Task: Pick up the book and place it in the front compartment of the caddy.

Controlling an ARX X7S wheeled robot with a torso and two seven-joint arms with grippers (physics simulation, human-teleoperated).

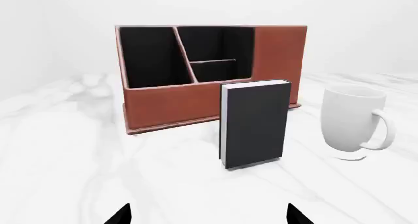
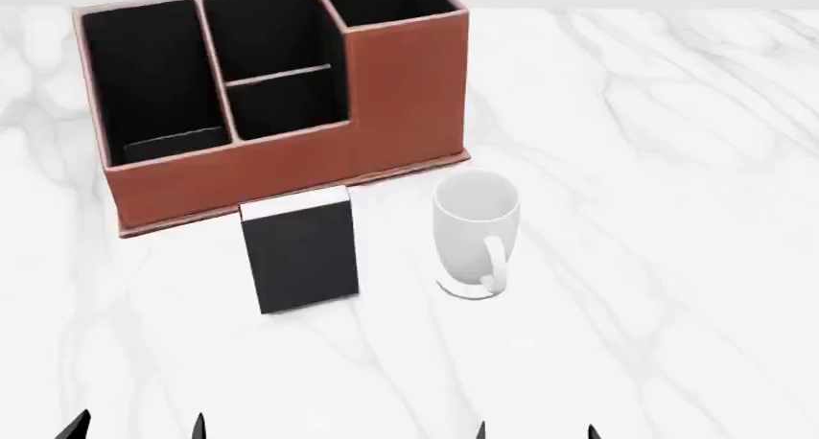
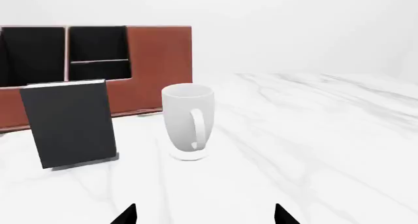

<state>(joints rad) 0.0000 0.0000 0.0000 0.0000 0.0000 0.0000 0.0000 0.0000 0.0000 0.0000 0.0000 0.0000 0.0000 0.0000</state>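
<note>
Both claws spread wide, empty, touching nothing: left gripper (image 1: pixel 203 215), right gripper (image 3: pixel 203 214), fingertips only at frame edges. Book (image 2: pixel 301 250) upright on marble table (image 2: pixel 640 295), just in front of caddy (image 2: pixel 275 175), beside white mug (image 2: pixel 477 233), well apart from both claws.
</note>
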